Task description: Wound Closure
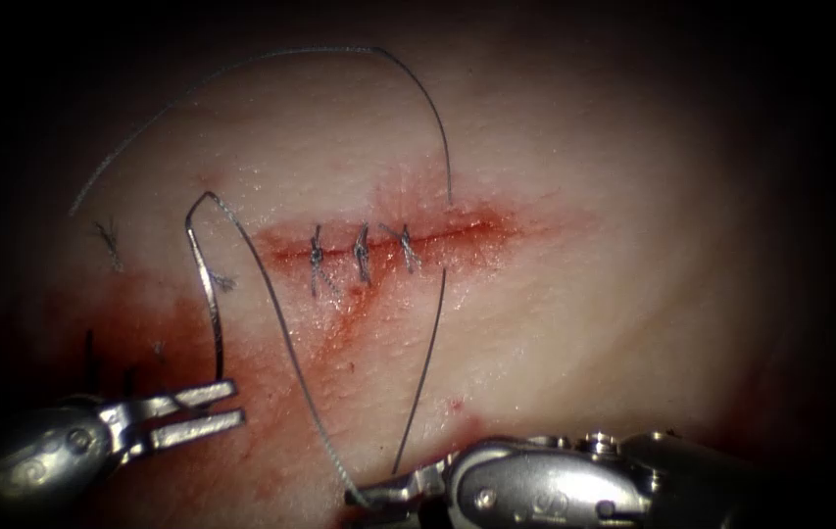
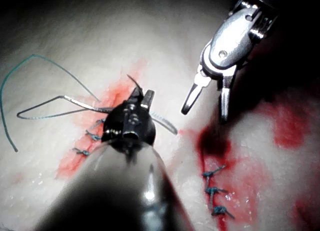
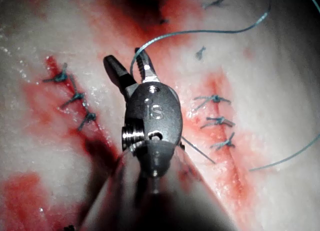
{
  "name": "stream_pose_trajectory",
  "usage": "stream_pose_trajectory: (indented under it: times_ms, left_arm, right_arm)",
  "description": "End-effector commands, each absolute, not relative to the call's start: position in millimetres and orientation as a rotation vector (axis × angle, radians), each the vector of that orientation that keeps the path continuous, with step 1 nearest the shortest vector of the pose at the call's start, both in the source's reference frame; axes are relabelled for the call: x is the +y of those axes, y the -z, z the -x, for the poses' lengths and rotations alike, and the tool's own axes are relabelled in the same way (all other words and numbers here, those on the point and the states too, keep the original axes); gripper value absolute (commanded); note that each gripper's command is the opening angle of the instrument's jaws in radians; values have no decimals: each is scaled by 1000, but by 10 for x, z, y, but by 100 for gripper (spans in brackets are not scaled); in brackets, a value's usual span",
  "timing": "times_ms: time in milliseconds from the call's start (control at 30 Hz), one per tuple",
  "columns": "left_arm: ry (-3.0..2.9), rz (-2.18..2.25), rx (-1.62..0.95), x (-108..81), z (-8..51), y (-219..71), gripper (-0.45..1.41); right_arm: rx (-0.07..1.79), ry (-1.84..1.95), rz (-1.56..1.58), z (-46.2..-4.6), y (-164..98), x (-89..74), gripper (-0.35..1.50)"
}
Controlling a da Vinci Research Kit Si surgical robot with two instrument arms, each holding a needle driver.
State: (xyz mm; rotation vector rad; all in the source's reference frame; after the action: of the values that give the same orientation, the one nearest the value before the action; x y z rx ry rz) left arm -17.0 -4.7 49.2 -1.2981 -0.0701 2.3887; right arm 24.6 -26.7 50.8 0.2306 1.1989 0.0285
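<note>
With your left jaws (image 1: 238, 404) holding the needle (image 1: 204, 284) up off the tissue (image 1: 584, 323), keep it gripped squarely while your right jaws (image 1: 378, 493), open around the loose thread (image 1: 288, 343), close to hold gentle tension.

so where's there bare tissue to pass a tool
Bare tissue lies right of the cut's end, beyond the stitches, and on the far side under the thread arc. It is crowded left and near: needle held in the left pincer, thread loose between the right pincer's open jaws.

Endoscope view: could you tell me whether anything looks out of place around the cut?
Nothing damaged. The needle is held in the left pincer, left of the cut; the right pincer is open, with the thread loose between its jaws. Red fluid smears tissue there.
</note>
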Motion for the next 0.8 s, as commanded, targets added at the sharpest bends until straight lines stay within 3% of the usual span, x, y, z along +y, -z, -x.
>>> stream_pose_trajectory:
  times_ms: [33,100,333,800]
  left_arm:
    - [-2390,1299,-58,-41,174,-495,-45]
    - [-2390,1292,-42,-39,170,-494,-45]
    - [-2398,1229,33,-32,148,-492,-45]
    - [-2393,1212,68,-28,145,-495,-45]
  right_arm:
    - [1200,-49,-191,-245,-521,-248,123]
    - [1197,-56,-151,-235,-528,-232,133]
    - [1163,-55,-103,-209,-562,-196,133]
    - [1024,13,-24,-212,-688,-169,133]
